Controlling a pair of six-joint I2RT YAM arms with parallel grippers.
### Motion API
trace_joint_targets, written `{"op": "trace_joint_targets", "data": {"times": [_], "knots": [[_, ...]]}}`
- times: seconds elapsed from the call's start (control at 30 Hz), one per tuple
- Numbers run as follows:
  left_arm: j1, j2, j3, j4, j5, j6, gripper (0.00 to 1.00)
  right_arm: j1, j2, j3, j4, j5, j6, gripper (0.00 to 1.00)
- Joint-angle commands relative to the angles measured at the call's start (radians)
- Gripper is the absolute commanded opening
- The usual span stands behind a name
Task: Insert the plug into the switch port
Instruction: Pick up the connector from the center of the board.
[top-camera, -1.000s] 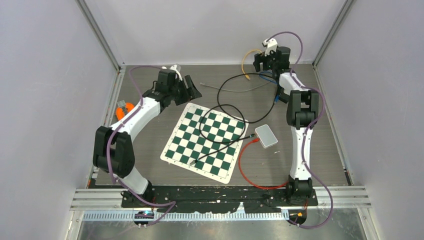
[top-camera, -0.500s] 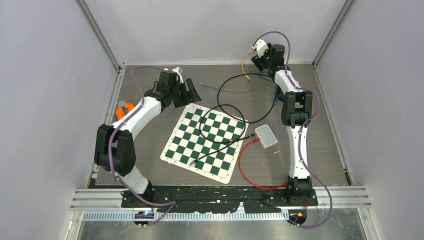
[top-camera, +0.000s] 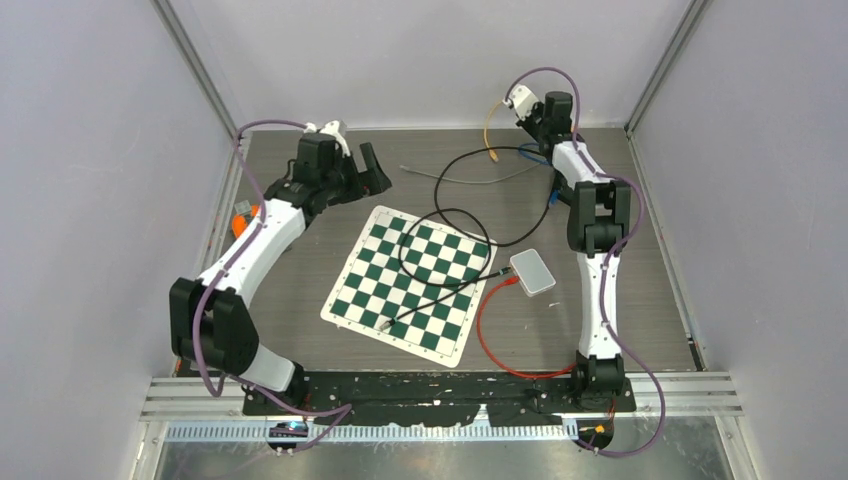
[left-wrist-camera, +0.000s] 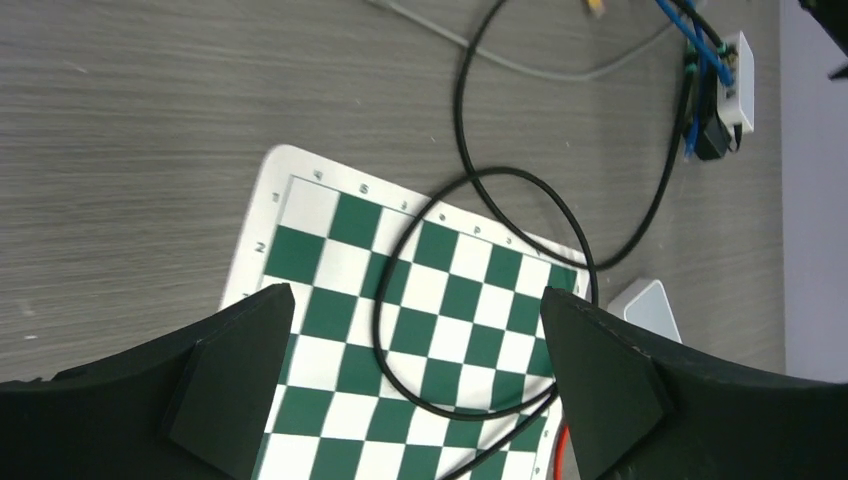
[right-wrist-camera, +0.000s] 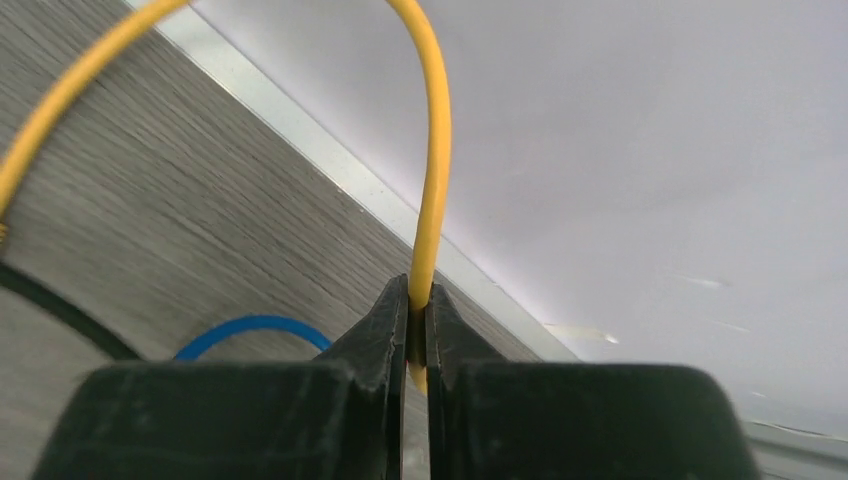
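While the right gripper (right-wrist-camera: 418, 300) has its two fingers pressed together on the yellow cable (right-wrist-camera: 436, 170), pinching it, the cable bends up over the fingers and drops to its plug (top-camera: 494, 155), which is low down by the table (top-camera: 300, 290), below and just beside that gripper. The left gripper (left-wrist-camera: 415, 293) has its fingers spread wide with nothing held, above the table just off the chessboard's back left corner. The white switch box (top-camera: 532, 271) lies well apart from both grippers, out past the left one's right finger.
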Motion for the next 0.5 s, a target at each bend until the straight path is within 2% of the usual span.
{"op": "trace_joint_targets", "data": {"times": [0.0,0.07,0.2,0.27,0.37,0.47], "knots": [[0.051,-0.07,-0.016,0.017,-0.113,0.033,1.0,0.01,-0.319,-0.098,0.098,-0.08,-0.001,0.05],[0.096,-0.093,-0.068,0.091,-0.078,-0.012,1.0,0.014,-0.415,-0.171,0.098,-0.108,0.019,0.05],[0.216,-0.14,-0.191,0.314,0.215,-0.113,1.0,0.028,-0.598,-0.292,0.072,-0.138,0.093,0.05],[0.241,-0.127,-0.183,0.324,0.317,-0.12,0.99,0.041,-0.678,-0.322,0.027,-0.173,0.111,0.05],[0.241,-0.105,-0.136,0.269,0.435,-0.087,0.98,0.078,-0.791,-0.324,-0.15,-0.211,0.125,0.05],[0.236,-0.133,-0.141,0.277,0.497,-0.039,0.91,0.112,-0.893,-0.311,-0.283,-0.23,0.25,0.05]]}}
